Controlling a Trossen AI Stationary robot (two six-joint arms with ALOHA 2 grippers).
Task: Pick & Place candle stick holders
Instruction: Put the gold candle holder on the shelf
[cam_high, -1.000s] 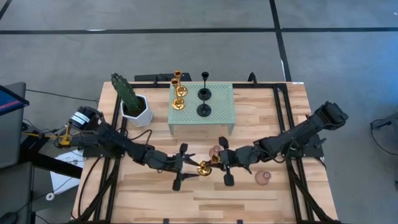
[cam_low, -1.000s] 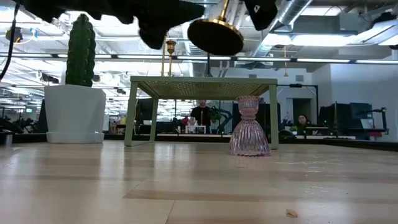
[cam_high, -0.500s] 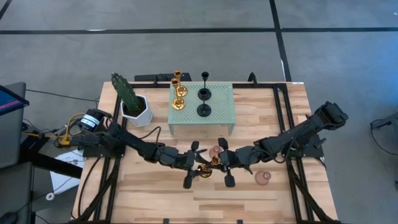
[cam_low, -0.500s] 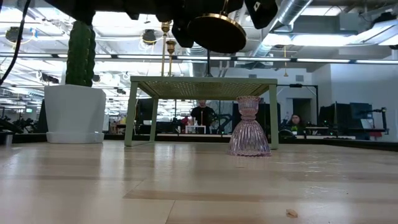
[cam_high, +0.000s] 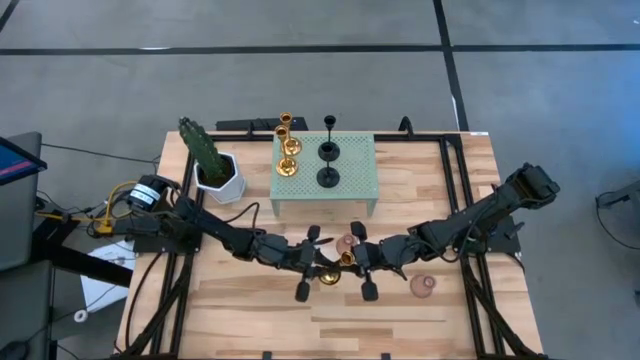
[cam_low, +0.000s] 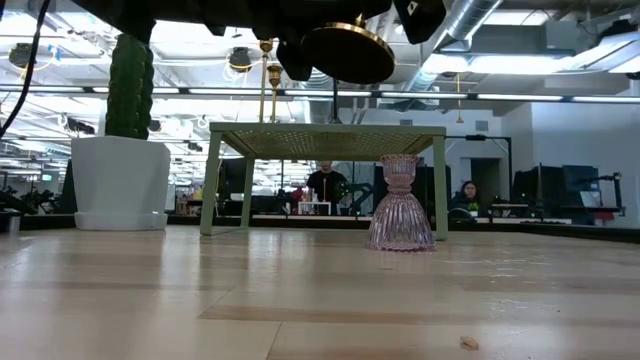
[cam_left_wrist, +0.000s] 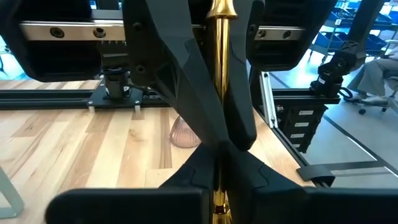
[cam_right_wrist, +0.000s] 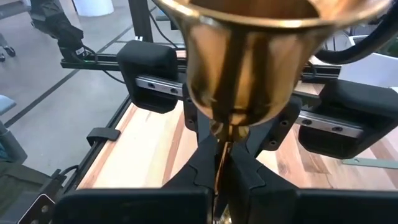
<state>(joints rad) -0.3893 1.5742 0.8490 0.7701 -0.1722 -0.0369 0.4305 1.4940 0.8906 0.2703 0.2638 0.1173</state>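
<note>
Just in front of the green stand (cam_high: 324, 172), above the counter (cam_high: 400, 310), both end effectors, left (cam_high: 318, 268) and right (cam_high: 355, 262), pinch one gold holder (cam_high: 334, 268); uncoordinated pulling could twist, drop it.

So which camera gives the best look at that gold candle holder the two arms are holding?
The left wrist view: the gold candle holder has its stem clamped between dark fingers. The right wrist view shows its cup up close, the low view its base from below, the high view a speck.

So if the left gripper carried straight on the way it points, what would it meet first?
The right gripper, facing it directly. Both are shut on the same gold candle holder, held between them above the table; depth beyond is unclear.
</note>
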